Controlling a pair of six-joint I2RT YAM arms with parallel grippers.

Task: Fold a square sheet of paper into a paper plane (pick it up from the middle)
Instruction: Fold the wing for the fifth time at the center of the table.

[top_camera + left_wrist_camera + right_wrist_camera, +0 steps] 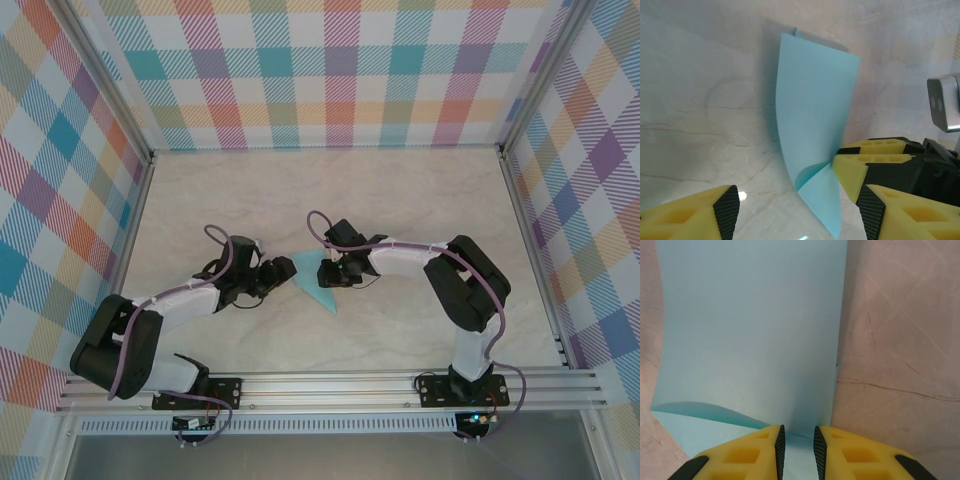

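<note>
The square sheet of paper (318, 288), light blue, lies between the two arms at the table's middle. It is bent over on itself in a loose curved fold (810, 110), not a paper plane. My right gripper (328, 274) is part shut, its fingers on the sheet at the fold; in the right wrist view its pads (799, 445) stand close together with the paper (750, 330) between them. The left wrist view shows those yellow fingers (855, 170) at the sheet's right edge. My left gripper (799, 215) is open, its pads wide on either side of the sheet's lower corner, touching nothing.
The pale marble tabletop (420, 200) is ringed by checked walls (340, 70) with metal corner posts. An aluminium rail (330, 385) carries both arm bases at the near edge. The two grippers stand very close together, nearly tip to tip.
</note>
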